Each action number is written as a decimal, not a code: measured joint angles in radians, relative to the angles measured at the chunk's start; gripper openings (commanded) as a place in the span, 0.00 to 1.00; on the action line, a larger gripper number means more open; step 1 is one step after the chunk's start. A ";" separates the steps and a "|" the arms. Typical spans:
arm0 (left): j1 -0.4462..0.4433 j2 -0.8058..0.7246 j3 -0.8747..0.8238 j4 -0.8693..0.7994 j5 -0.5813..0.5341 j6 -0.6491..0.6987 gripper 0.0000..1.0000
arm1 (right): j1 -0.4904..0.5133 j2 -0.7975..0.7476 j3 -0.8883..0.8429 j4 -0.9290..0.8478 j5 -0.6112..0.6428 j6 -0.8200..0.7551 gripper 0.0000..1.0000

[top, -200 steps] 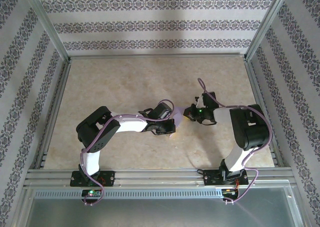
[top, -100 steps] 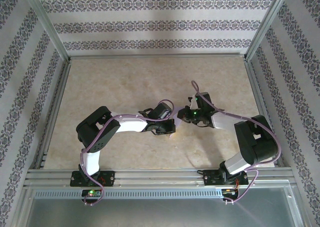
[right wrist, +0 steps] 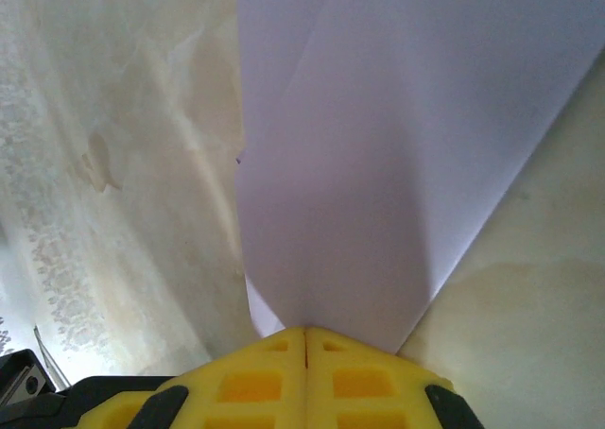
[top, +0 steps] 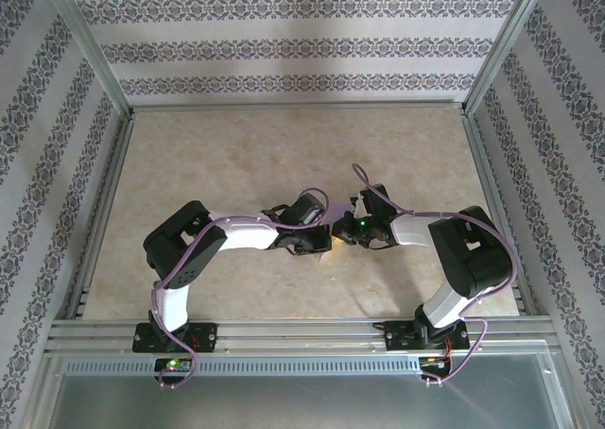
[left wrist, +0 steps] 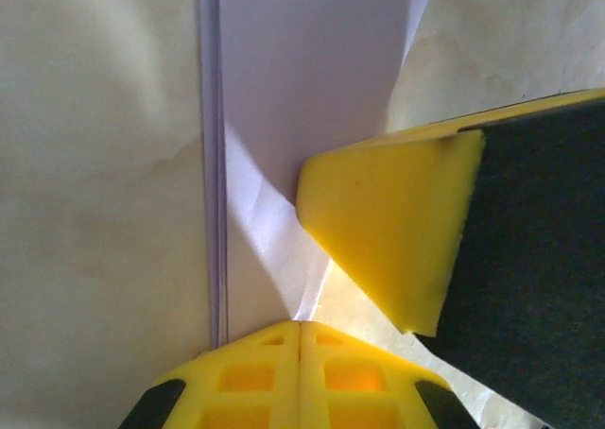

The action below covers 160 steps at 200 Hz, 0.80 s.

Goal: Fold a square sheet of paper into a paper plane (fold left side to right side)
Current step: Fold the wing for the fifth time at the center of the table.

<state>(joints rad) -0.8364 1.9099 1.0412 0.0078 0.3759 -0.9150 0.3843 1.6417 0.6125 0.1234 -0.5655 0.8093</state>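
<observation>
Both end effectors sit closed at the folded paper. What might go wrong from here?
1. The left end effector and right end effector sit very close together at the paper; they might collide.
2. Its stacked layers along one edge look slightly offset; a sliding press might drag them and skew the crease.

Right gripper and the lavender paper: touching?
Touching. Right wrist view: the right gripper, jaws shut, sits tip-down on the lavender paper, which runs under it with no gap.
</observation>
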 measured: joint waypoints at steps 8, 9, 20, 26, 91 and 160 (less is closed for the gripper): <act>0.000 -0.004 0.000 -0.010 0.000 0.003 0.05 | 0.000 0.002 0.000 0.001 -0.002 -0.001 0.00; 0.000 -0.005 0.000 -0.010 0.000 0.003 0.05 | 0.000 0.002 0.000 0.002 -0.002 -0.001 0.00; 0.000 -0.017 0.004 -0.031 0.003 0.010 0.06 | 0.000 0.003 0.000 0.002 -0.003 -0.002 0.00; 0.000 -0.027 0.005 -0.041 0.007 0.011 0.06 | 0.000 0.003 0.000 0.002 -0.004 -0.004 0.00; 0.007 -0.134 0.011 -0.076 0.095 0.014 0.05 | 0.000 0.005 0.001 0.002 -0.005 -0.012 0.00; 0.007 -0.094 -0.001 -0.077 0.135 0.014 0.05 | 0.000 0.018 0.012 0.001 -0.019 -0.029 0.00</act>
<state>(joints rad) -0.8291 1.8160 1.0401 -0.0696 0.5106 -0.9009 0.3843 1.6596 0.6247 0.1242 -0.5842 0.7799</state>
